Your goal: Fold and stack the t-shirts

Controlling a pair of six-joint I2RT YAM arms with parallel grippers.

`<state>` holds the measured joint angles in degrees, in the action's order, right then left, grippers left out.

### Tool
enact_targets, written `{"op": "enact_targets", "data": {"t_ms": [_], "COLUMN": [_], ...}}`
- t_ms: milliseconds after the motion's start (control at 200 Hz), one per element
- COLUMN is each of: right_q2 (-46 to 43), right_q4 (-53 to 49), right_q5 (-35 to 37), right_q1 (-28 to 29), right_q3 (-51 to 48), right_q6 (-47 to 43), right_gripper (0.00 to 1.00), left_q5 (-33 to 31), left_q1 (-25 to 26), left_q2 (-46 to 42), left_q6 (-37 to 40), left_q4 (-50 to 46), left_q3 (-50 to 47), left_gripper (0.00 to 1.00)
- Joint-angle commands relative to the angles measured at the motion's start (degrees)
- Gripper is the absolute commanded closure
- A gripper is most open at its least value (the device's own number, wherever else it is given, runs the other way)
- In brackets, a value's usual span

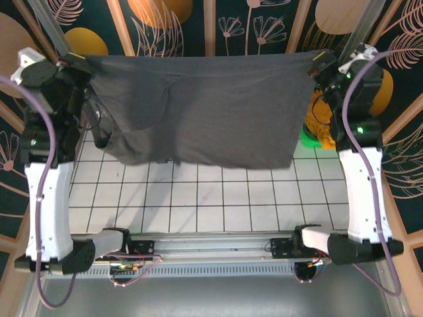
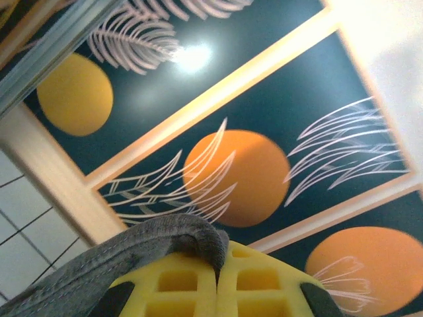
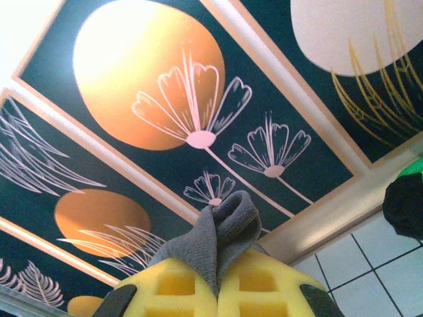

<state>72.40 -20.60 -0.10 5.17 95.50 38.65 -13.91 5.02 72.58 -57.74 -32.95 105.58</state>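
The dark grey t-shirt (image 1: 205,112) hangs spread out as a wide sheet above the far half of the white-tiled desk (image 1: 218,198). Its upper edge runs almost straight from side to side, pulled between the two grippers. Its lower edge droops toward the tiles, and whether it touches the desk cannot be told from above. Over the left part of the desk the cloth bunches into folds, with a sleeve-like flap (image 1: 139,105) lying against the front of the shirt.

The left gripper (image 1: 78,63) is raised above the desk's far left corner and is clamped on the shirt's upper left corner. In the left wrist view its yellow pads (image 2: 178,284) meet with no gap, and a hemmed fold of grey cloth (image 2: 132,254) comes out from between them. The right gripper (image 1: 324,66), raised above the desk's far right corner, is closed on the opposite upper corner. In the right wrist view a twisted tuft of the cloth (image 3: 221,231) stands up from between its pressed-together pads (image 3: 264,281).

A green bin (image 1: 309,137) with something orange in it sits at the desk's far right edge, partly hidden behind the shirt and the right arm. A metal rail (image 1: 211,241) carrying both arm bases runs along the desk's near edge. Dark teal wall panels (image 1: 158,13) with orange discs and pale leaf drawings rise beyond the desk's far edge.
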Motion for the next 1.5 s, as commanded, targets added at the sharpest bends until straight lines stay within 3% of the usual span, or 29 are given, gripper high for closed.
{"op": "enact_targets", "data": {"t_ms": [0, 210, 450, 531, 646, 776, 871, 966, 1011, 1066, 1156, 1306, 1492], "right_q2": [7.59, 20.74, 25.87, 24.02, 17.95, 8.88, 3.94, 2.11, 3.47, 7.18, 12.74, 10.01, 4.79], "right_q4": [5.26, 5.17, -1.8, -3.69, -4.79, -3.58, -3.66, -3.95, -3.93, -6.71, -12.04, -14.38, -14.98], "right_q5": [-3.12, -8.12, -6.79, -5.5, -3.37, -1.48, -1.31, -1.26, -3.86, -5.73, -6.11, -3.4, -1.1], "right_q1": [-0.98, -1.86, -4.06, -5.2, -6.16, -6.44, -6.37, -6.8, -7.38, -7.43, -6.96, -6.22, -5.66], "right_q3": [1.51, 11.71, 25.37, 24.54, 16.38, -1.27, -14.25, -25.28, -28.53, -29.35, -28.84, -33.3, -40.58], "right_q6": [-0.23, -0.6, -0.57, -0.49, -0.34, 0.4, 2.14, 4.33, 4.38, 3.35, 1.4, 0.07, -2.18], "right_gripper": [1.0, 1.0, 1.0, 1.0, 1.0, 1.0, 1.0, 0.99, 0.84, 0.68, 0.52, 0.41, 0.41], "left_q5": [1.83, 9.61, 9.84, 8.79, 5.98, 3.91, 5.75, 9.15, 10.92, 12.89, 13.91, 13.04, 18.43], "left_q1": [-1.35, -5.29, -6.34, -6.37, -6.37, -6.36, -6.33, -6.34, -6.32, -6.34, -6.27, -5.09, -1.18], "left_q2": [8.36, 19.67, 29.84, 28.51, 19.56, 6.62, 0.18, -2.42, -1.95, -0.16, 3.07, -0.19, -7.25], "left_q6": [-0.32, 0.85, 4.16, 3.09, 1.1, -1.87, -3.62, -4.38, -3.56, -1.48, 1.19, 0.43, -4.56], "left_q4": [1.0, 4.65, -6.01, -8.35, -8.61, -3.72, -0.16, 3.55, 5.29, 6.94, 6.1, 3.04, -0.5], "left_q3": [0.13, 4.79, 34.46, 36.38, 24.98, -0.85, -19.12, -34.06, -39.39, -44.13, -47.79, -53.59, -62.16], "left_gripper": [1.0, 1.0, 1.0, 1.0, 1.0, 1.0, 1.0, 0.86, 0.7, 0.5, 0.43, 0.41, 0.45]}}
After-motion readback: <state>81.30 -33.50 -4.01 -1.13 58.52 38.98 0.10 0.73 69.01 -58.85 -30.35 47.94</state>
